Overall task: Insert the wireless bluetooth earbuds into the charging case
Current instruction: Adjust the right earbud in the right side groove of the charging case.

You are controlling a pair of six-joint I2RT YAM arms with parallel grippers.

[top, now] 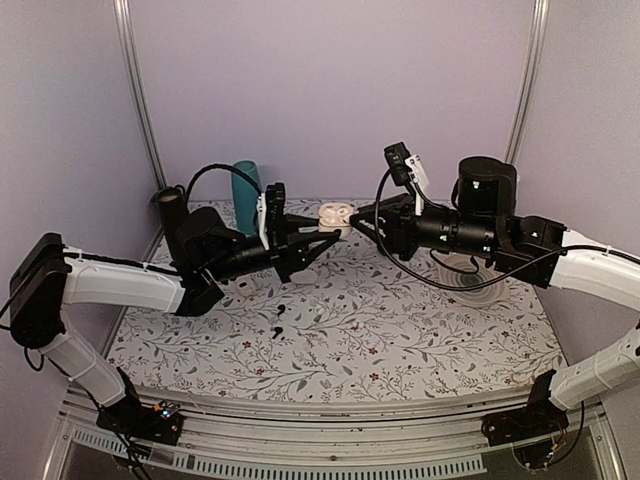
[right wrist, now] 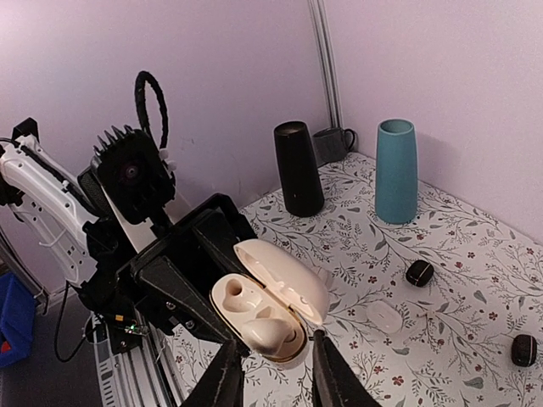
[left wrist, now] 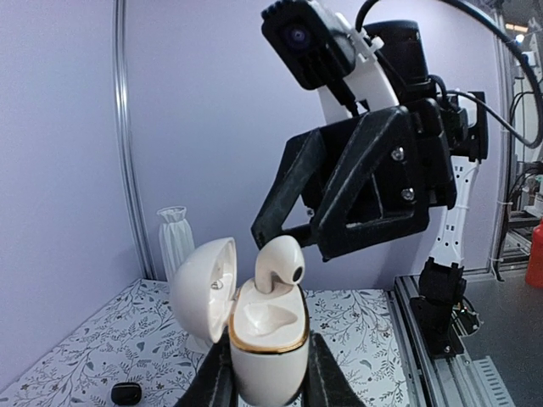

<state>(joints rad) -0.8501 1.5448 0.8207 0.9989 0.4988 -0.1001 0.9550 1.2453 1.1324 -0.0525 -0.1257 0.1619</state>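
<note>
Above table (top: 400,335), white charging case (left wrist: 267,348), lid (left wrist: 202,284) open

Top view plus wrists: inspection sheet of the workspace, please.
Surface: white floral-print table cover.
Job's things: small glossy white plastic charging case, lid open, held above the table; white earbud standing up from it.
Clutter: teal vase, black cylinder, white ribbed vase, black pebble-shaped case, second black pebble, small white item.
Grippers: left pincer shut on the charging case; right pincer at its open top, jaws apart.
Cables: black cable looped above left arm.
Surroundings: lilac walls, metal posts.
</note>
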